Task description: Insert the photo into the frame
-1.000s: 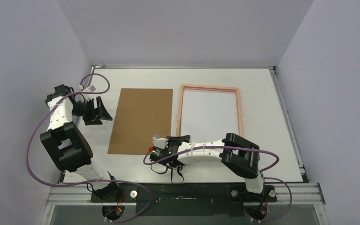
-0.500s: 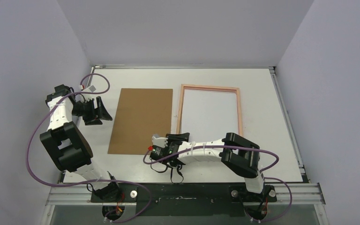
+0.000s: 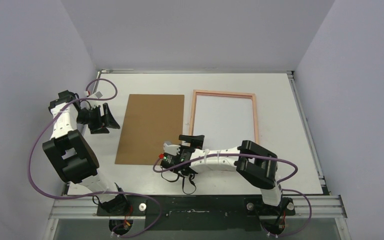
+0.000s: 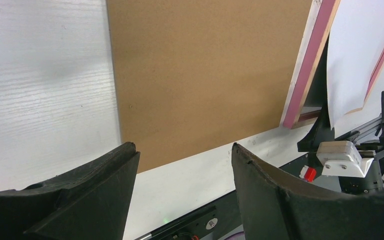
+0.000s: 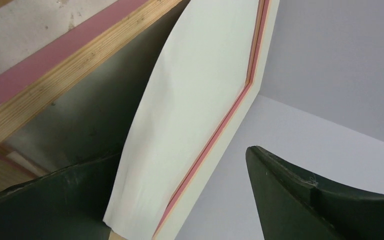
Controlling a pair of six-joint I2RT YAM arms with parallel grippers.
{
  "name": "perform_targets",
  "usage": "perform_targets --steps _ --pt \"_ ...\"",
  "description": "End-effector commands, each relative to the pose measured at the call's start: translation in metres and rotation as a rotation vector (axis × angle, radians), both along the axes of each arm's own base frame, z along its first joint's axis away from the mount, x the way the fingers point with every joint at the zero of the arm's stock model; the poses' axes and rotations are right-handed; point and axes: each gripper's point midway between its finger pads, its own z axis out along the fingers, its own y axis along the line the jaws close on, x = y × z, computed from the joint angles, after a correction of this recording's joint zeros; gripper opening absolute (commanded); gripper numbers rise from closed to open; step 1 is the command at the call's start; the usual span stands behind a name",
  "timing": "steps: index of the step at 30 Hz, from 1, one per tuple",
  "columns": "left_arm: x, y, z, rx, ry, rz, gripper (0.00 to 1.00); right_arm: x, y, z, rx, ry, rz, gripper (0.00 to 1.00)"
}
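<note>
Near the table's front edge, the right gripper, jaws wide apart, is straddling the near-left corner of the photo, which is lying white side up inside the frame, while the left gripper is hovering open-jawed beside the board.

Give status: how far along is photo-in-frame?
Done: photo, white side up, lies within the frame. In hand: open right gripper at its near-left corner, where the sheet bows up. Left: seat it flat; brown backing board lies beside the frame, open left gripper next to it.
</note>
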Motion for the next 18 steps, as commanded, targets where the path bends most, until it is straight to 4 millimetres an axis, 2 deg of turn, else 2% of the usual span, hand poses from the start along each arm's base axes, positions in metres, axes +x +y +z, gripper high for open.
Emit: perform_targets --steps 1,7,12,16,18 --pt "0.002 -0.003 0.010 -0.022 -0.028 -0.023 0.66 -0.010 0.017 0.034 0.155 0.016 0.002 0.94" --pt "0.001 -0.005 0.011 -0.028 -0.033 -0.027 0.66 -0.028 0.019 0.034 0.239 0.113 -0.016 1.00" --pt "0.001 -0.006 0.011 -0.039 -0.027 -0.025 0.66 -0.036 0.017 0.033 0.310 0.133 -0.067 0.94" --pt "0.001 -0.007 0.013 -0.044 -0.030 -0.031 0.66 -0.049 0.023 0.041 0.510 0.193 -0.168 0.95" --pt "0.000 -0.008 0.012 -0.050 -0.027 -0.030 0.66 -0.052 0.018 0.040 0.593 0.219 -0.255 0.95"
